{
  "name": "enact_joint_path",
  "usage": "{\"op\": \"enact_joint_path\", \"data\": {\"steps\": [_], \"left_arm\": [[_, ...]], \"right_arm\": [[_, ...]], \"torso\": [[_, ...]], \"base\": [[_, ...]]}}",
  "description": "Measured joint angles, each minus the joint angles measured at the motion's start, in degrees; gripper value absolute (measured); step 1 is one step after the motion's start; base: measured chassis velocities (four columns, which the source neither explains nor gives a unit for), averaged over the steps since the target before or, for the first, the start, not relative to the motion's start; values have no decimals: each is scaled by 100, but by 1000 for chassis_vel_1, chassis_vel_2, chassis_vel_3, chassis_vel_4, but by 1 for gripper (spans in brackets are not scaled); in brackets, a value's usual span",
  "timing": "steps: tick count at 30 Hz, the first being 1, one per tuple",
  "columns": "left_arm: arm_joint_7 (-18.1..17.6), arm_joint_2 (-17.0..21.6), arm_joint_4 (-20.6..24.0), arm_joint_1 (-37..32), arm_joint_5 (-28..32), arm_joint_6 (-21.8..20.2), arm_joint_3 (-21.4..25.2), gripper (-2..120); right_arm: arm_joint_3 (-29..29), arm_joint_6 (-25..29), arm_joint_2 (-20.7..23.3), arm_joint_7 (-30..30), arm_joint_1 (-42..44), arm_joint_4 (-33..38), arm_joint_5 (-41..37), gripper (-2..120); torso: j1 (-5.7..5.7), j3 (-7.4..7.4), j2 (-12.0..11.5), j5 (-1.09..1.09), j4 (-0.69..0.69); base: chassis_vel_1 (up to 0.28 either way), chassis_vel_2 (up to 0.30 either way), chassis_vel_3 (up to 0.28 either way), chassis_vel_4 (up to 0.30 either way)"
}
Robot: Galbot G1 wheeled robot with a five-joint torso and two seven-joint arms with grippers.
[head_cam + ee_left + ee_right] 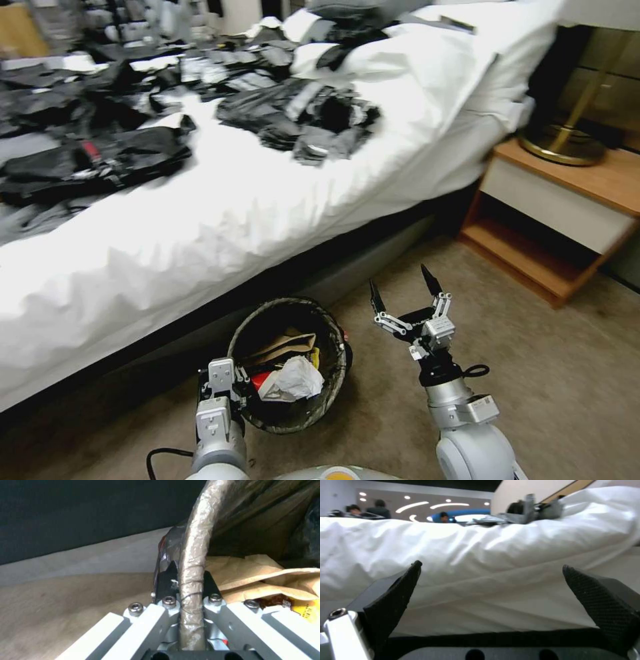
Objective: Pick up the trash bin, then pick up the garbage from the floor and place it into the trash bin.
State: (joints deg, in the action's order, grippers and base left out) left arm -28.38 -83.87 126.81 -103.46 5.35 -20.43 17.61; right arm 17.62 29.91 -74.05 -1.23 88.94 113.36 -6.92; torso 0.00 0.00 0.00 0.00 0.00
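Bag-lined trash bin (293, 407) rim pinched in left claw (187, 580).

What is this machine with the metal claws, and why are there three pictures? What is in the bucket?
It is a robot with two arms. One picture comes from a camera on its head, looking down; the other two come from cameras on its wrists. The left gripper is pinched shut on the rim of the trash bin, which you see up close in the left wrist picture. Inside lie a tan paper bag, a white tissue and a red-and-white wrapper. The right gripper is open and holds nothing, above the carpet beside the white bed. A wooden nightstand stands to the right.
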Motion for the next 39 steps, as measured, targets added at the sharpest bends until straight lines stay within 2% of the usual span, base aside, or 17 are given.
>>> {"op": "enact_joint_path", "data": {"steps": [17, 29, 35, 39], "left_arm": [[6, 19, -36, -44, -14, 44, -41, 0], [4, 18, -130, 69, -7, 47, -57, 0], [1, 17, -130, 69, 4, 46, -31, 0], [-1, 14, -138, 92, 11, 46, -25, 0]], "right_arm": [[-77, -108, 13, -56, -106, 2, 34, 100], [95, -140, 24, -59, -177, -127, -12, 100], [439, -456, 108, -24, 61, -197, -63, 100], [639, -738, 122, 251, 377, -201, -61, 100]], "torso": [[0, 0, 0, 0, 1], [0, 0, 0, 0, -1], [0, 0, 0, 0, -1], [0, 0, 0, 0, -1]], "base": [[128, 126, 129, 120], [31, 32, 37, 33], [0, 0, 0, 0], [0, 0, 0, 0]]}}
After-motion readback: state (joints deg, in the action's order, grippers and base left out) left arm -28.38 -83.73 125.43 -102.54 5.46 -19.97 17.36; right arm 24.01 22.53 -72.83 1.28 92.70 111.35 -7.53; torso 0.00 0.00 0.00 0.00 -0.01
